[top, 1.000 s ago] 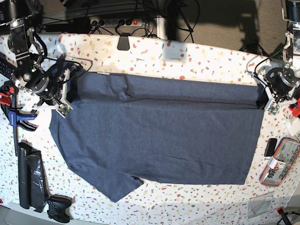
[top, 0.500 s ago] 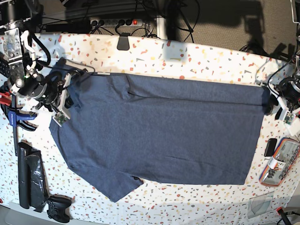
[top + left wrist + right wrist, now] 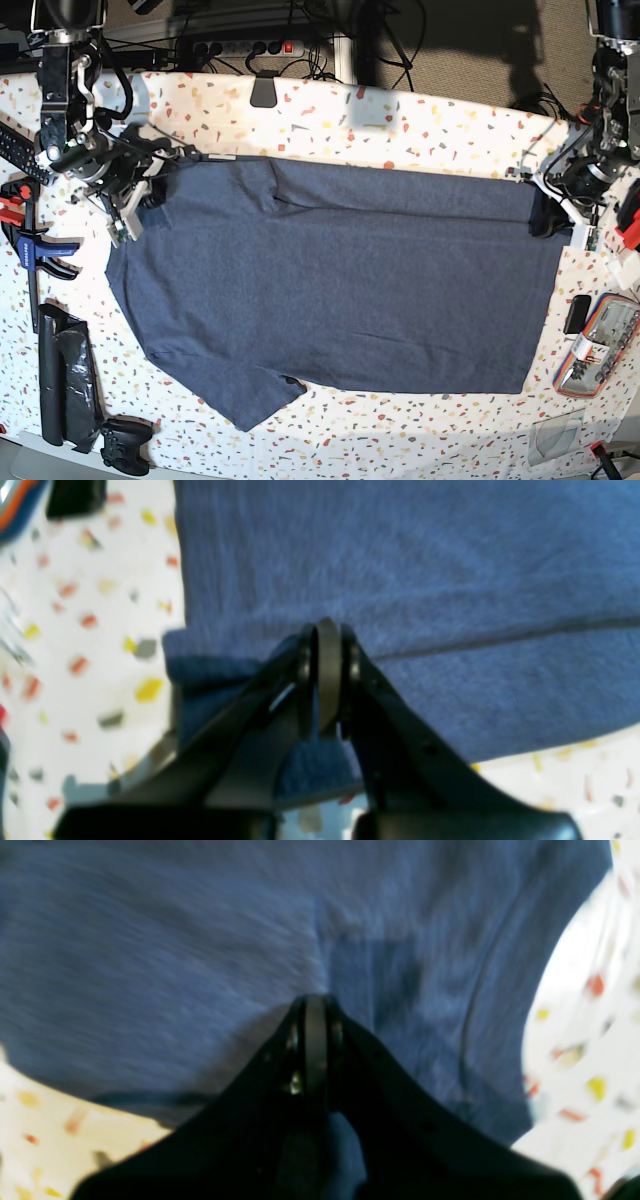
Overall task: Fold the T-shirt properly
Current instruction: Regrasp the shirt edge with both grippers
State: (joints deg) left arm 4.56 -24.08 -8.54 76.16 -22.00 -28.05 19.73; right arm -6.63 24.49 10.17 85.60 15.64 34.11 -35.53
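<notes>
Up close, both wrist views show each end effector (image 3: 327, 680) (image 3: 315, 1040) clenched on T-shirt (image 3: 340, 290) fabric.

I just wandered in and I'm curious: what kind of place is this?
Probably a robotics lab or workshop: two robot arms work a T-shirt on a speckled table, with a clamp, a power strip and a game controller around.
</notes>
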